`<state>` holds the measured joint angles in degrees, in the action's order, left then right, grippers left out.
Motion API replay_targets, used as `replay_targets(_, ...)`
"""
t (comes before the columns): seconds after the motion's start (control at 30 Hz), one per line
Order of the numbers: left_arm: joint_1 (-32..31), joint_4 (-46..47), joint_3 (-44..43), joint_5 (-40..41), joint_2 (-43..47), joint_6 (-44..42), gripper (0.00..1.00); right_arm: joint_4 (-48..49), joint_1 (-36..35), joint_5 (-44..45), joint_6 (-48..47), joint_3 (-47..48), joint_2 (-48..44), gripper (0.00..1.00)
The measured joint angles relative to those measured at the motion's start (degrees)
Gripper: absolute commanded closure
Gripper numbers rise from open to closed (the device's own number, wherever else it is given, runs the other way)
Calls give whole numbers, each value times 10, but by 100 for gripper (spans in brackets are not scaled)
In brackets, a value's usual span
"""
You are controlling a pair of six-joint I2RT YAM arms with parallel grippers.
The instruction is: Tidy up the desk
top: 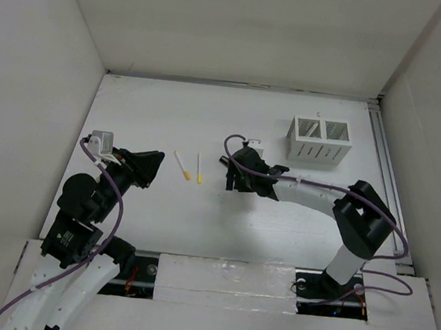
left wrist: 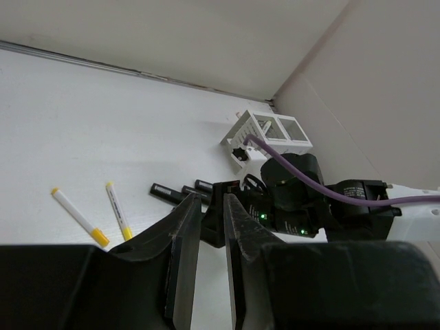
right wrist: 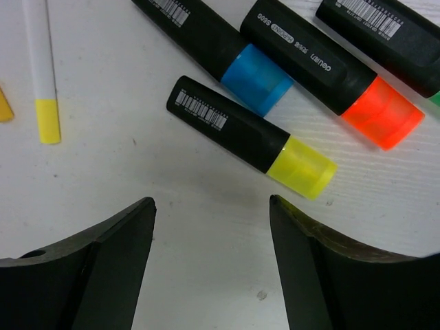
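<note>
The white desk (top: 171, 112) holds two white pens with yellow caps (top: 182, 165) (top: 200, 167) at the middle. My right gripper (top: 231, 176) hovers just right of them. In the right wrist view it is wide open (right wrist: 212, 201) and empty above bare desk. Just beyond its tips lie black highlighters with a yellow cap (right wrist: 251, 137), a blue cap (right wrist: 213, 48) and an orange cap (right wrist: 330, 62). My left gripper (top: 145, 169) is left of the pens. In its wrist view its jaws (left wrist: 212, 199) stand a narrow gap apart with nothing between them.
A small white two-compartment slotted box (top: 319, 140) stands at the back right. It also shows in the left wrist view (left wrist: 265, 134). A metal rail (top: 383, 158) runs along the desk's right edge. White walls enclose the desk on three sides.
</note>
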<state>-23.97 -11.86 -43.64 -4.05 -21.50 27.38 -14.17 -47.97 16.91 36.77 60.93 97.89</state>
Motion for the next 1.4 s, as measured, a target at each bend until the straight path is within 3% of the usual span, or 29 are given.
replay_targets(0.7,0,0,0,0,0,-1,83,-9,36,-37,-46,55,80,23)
replay_targets(0.93,0,0,0,0,0,-1,83,-9,6,-38,-34,56,83,45)
replay_targets(1.03,0,0,0,-1,0,-1,83,-8,-18,-36,-22,56,87,63)
replay_targets(1.17,0,0,0,-2,0,-1,83,-8,-27,-27,-12,61,94,78)
replay_targets(1.4,0,0,0,-3,0,-1,83,-9,-32,-16,3,62,90,87)
